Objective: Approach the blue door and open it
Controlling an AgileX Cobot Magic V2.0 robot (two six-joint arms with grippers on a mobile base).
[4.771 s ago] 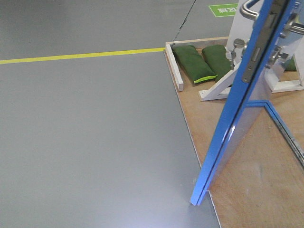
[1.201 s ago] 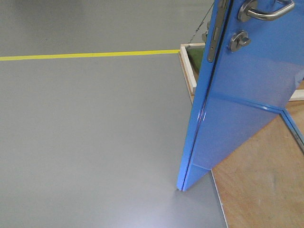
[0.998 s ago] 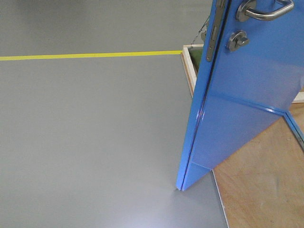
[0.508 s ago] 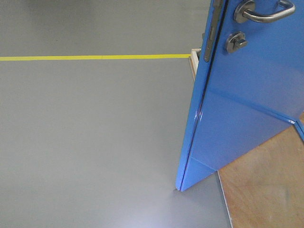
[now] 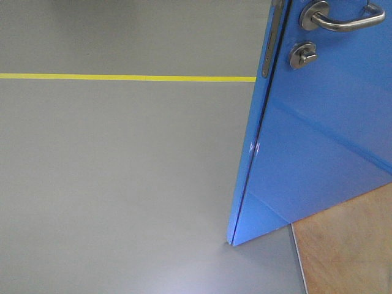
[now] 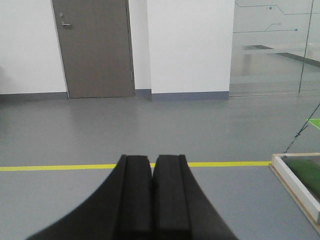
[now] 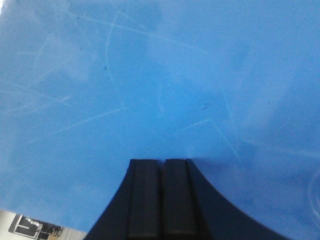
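The blue door (image 5: 318,135) stands ajar at the right of the front view, its free edge turned toward me. Its silver lever handle (image 5: 340,18), round thumb-turn lock (image 5: 303,55) and metal latch plate (image 5: 267,49) sit at the top. In the right wrist view the scratched blue door (image 7: 160,80) fills the frame; my right gripper (image 7: 161,161) is shut and empty, its tips close to or touching the panel. My left gripper (image 6: 151,159) is shut and empty, pointing over the grey floor left of the door.
A yellow floor line (image 5: 122,78) crosses the grey floor and shows in the left wrist view (image 6: 60,167). The plywood base (image 5: 346,245) lies under the door. A wooden frame with a green sandbag (image 6: 307,175) sits right. A grey wall door (image 6: 95,47) stands far off.
The door has swung from edge-on to showing its broad face and now covers the sandbags and white frame. The view has shifted closer, and the plywood base has shrunk to the lower right corner.
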